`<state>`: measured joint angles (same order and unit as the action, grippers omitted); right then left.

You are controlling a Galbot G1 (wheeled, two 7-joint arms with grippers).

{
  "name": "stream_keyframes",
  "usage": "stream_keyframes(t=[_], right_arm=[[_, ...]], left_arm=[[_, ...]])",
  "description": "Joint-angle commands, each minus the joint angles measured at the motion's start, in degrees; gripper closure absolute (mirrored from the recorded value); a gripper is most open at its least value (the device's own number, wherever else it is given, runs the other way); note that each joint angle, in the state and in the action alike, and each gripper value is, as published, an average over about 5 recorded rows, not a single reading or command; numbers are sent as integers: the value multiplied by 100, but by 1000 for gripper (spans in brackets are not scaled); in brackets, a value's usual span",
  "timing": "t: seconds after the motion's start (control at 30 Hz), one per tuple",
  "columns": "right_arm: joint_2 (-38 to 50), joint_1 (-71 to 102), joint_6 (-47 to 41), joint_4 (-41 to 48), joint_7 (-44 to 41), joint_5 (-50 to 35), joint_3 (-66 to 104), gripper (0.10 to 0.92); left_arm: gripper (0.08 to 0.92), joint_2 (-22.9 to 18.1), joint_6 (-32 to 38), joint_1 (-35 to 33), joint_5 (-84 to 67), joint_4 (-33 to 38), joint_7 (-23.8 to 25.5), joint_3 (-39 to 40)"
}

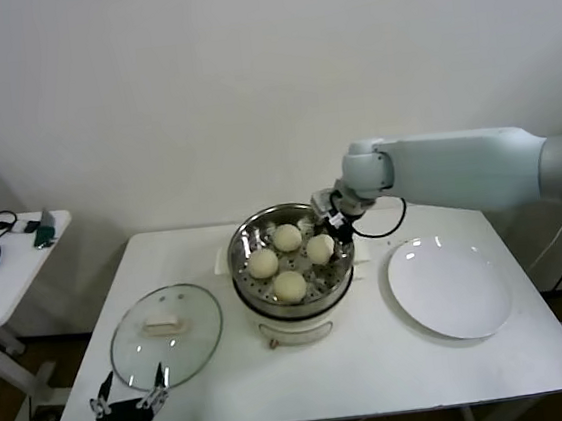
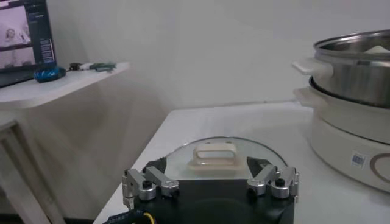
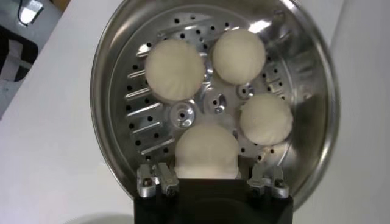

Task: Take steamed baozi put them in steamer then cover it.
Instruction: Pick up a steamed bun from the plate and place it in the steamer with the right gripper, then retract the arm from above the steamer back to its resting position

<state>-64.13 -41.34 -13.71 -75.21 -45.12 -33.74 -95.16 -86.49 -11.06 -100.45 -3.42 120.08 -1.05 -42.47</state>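
Left gripper: nearest us, we see the left gripper (image 1: 130,400) parked at the table's front edge, its fingers spread wide and holding nothing.
Lid: just beyond it the lid (image 1: 165,335) lies flat on the table, clear glass with a metal rim and a cream handle at its centre (image 2: 214,154).
Buns: we count four buns (image 1: 289,286) in the steamer, smooth, round and cream-white, set in a ring and touching or nearly touching.
Steamer: the steamer (image 1: 251,282) stands at mid-table, uncovered, a shiny steel basket with a holed bottom (image 3: 144,128) on a cream pot base with side handles.
Right gripper: the right gripper (image 1: 336,220) is at the steamer's far right rim, over one bun (image 3: 206,152); its fingers stand partly apart on either side of that bun, and we cannot tell whether they grip it.
Plate: a flat white plate (image 1: 450,287) lies right of the steamer.
Table: white table (image 1: 378,371), with a smaller side table (image 1: 6,275) to the left carrying small items.
Room: plain white wall (image 1: 247,73) behind.
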Motion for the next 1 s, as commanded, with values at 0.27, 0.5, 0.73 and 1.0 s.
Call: stream_keyframes(t=[0.27, 0.5, 0.73, 1.0], right_arm=[[-299, 217, -71, 197, 142, 126, 23, 283], [9, -176, 78, 169, -342, -291, 292, 207], [1048, -484, 78, -215, -194, -2246, 1134, 202], [2327, 1953, -506, -769, 3697, -2052, 4326, 203]], left_arm=[[177, -3, -15, 75, -13, -28, 3, 20], [177, -1, -29, 57, -45, -8, 0, 13], [177, 32, -89, 62, -94, 26, -1, 43], [177, 260, -45, 195, -130, -51, -85, 63]])
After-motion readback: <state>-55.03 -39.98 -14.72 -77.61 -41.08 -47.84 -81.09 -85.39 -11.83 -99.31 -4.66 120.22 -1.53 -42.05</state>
